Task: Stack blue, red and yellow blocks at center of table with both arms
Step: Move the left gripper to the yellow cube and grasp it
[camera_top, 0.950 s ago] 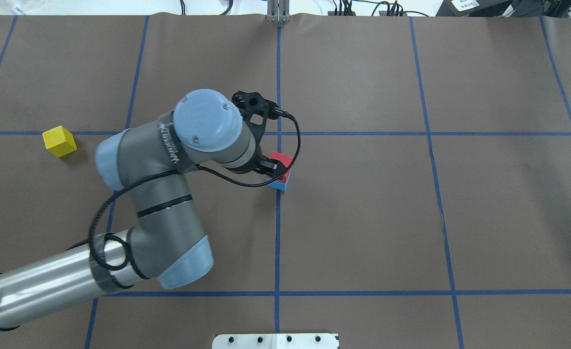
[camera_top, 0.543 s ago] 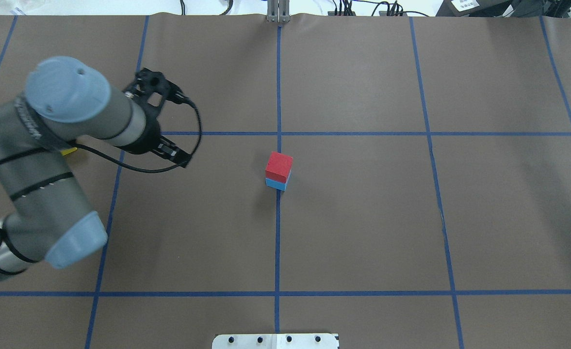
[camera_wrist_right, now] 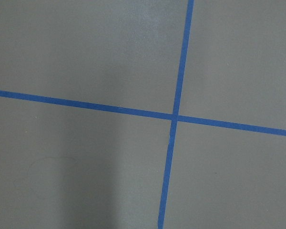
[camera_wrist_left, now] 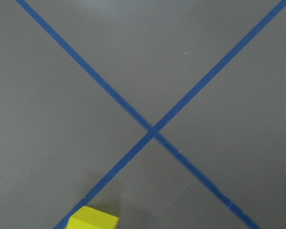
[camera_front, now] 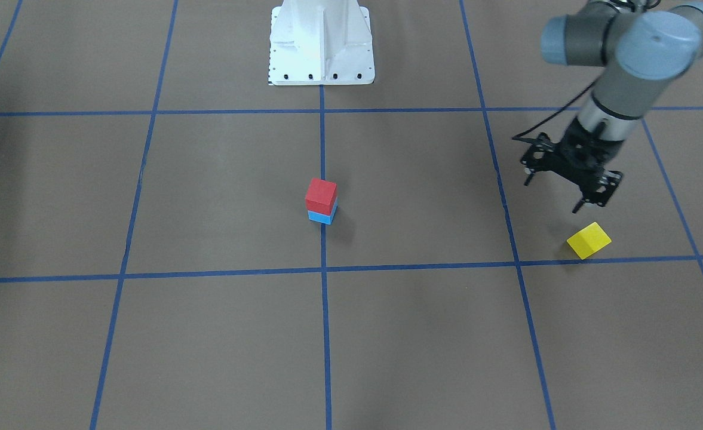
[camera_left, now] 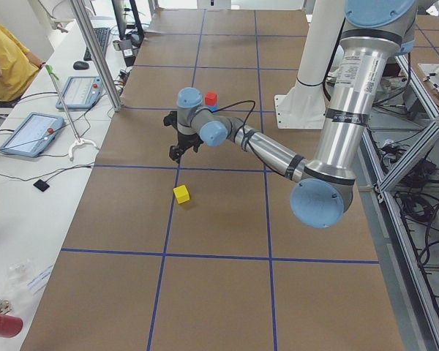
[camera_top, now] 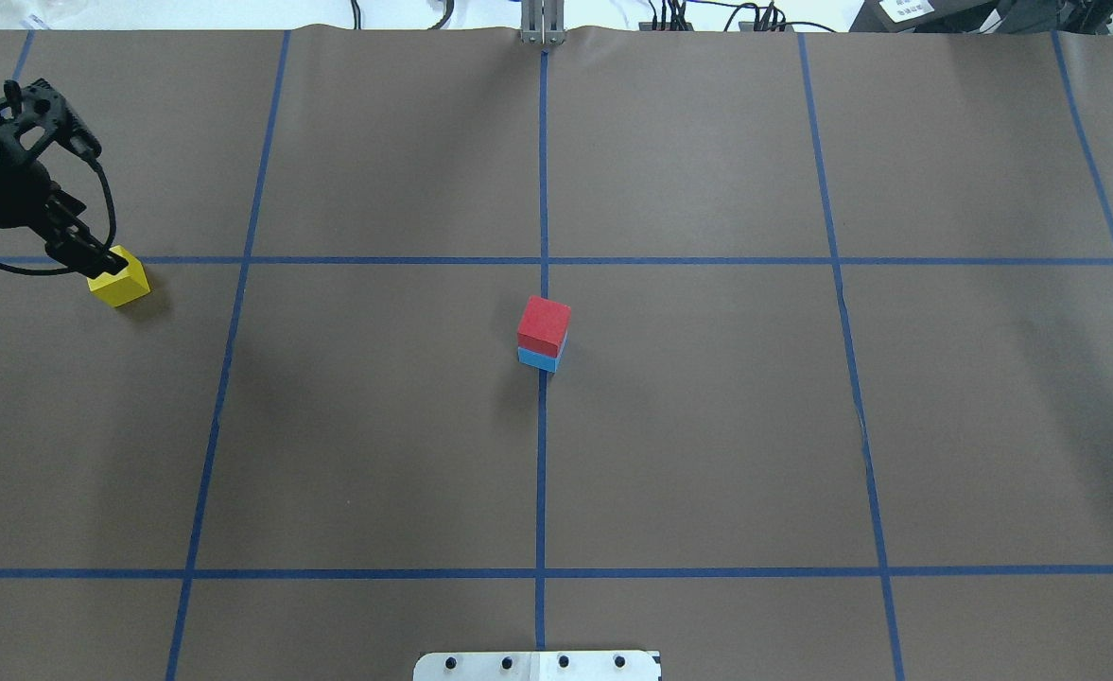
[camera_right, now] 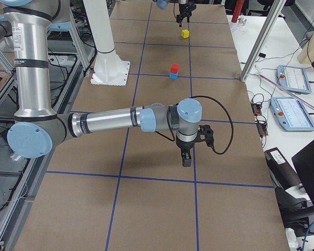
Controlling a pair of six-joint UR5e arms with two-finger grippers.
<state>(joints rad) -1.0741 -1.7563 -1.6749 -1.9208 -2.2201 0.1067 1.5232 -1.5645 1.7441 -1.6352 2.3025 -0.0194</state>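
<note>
A red block (camera_top: 544, 324) sits on a blue block (camera_top: 539, 359) at the table's centre; the stack also shows in the front view (camera_front: 321, 196). A yellow block (camera_top: 118, 277) lies alone at the far left, and shows in the front view (camera_front: 589, 240) and at the bottom edge of the left wrist view (camera_wrist_left: 93, 219). My left gripper (camera_top: 88, 255) hangs above the table just beside the yellow block, open and empty, apart from it (camera_front: 587, 202). My right gripper (camera_right: 186, 157) shows only in the exterior right view, low over bare table; I cannot tell if it is open.
Blue tape lines divide the brown table into squares. The white robot base plate (camera_top: 537, 665) is at the near edge. A metal post (camera_top: 542, 24) stands at the far edge. Side benches with tablets (camera_left: 29, 131) flank the table.
My left gripper let go of the red block on the blue one and swung left across the table to the yellow block. The stack stayed in place.
</note>
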